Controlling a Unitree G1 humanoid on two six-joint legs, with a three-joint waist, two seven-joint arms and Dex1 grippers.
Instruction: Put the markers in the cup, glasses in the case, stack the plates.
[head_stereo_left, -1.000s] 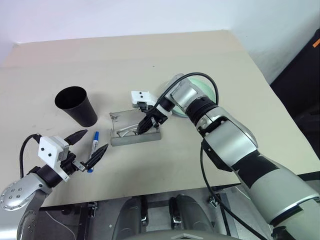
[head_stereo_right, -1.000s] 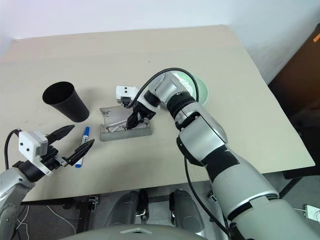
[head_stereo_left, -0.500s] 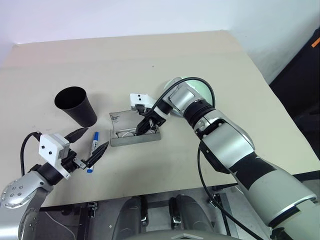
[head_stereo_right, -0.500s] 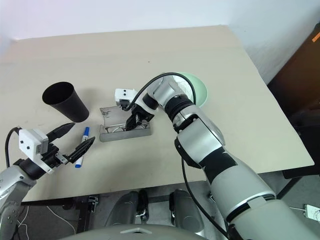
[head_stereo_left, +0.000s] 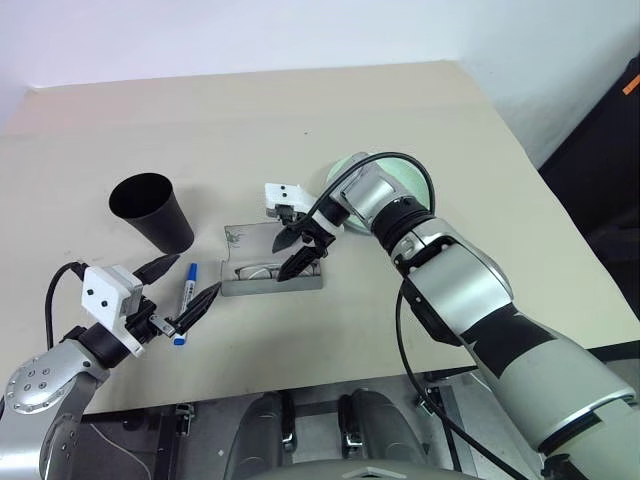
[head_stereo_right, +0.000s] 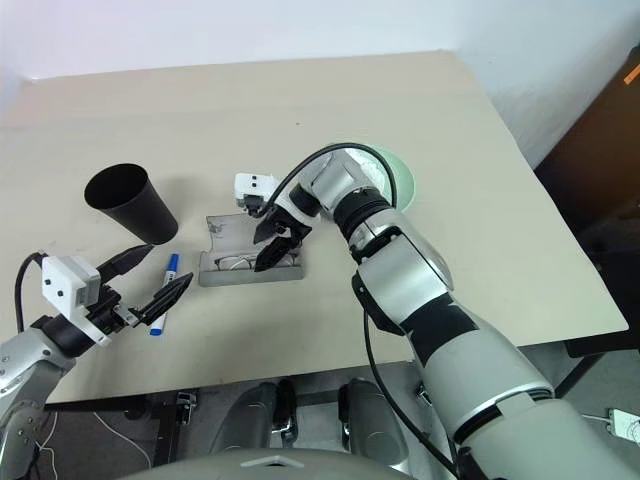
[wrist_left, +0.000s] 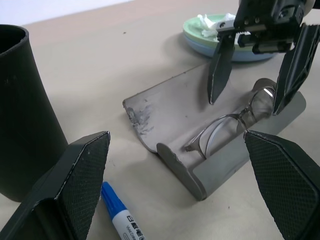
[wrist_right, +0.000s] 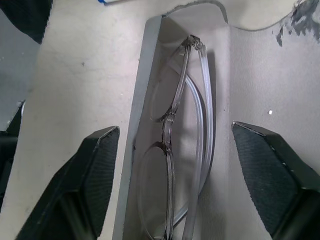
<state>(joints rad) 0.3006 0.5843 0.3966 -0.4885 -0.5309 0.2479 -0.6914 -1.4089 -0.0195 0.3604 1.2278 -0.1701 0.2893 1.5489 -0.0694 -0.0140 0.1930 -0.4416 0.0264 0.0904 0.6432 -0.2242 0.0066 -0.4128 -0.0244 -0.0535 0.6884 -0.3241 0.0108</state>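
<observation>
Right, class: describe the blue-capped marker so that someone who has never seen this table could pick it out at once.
Start at the tall black cup near the table's left side. Just in front of its base, left of the open grey case, lies the marker, flat on the table. It is the slim white pen with blue cap and ends.
</observation>
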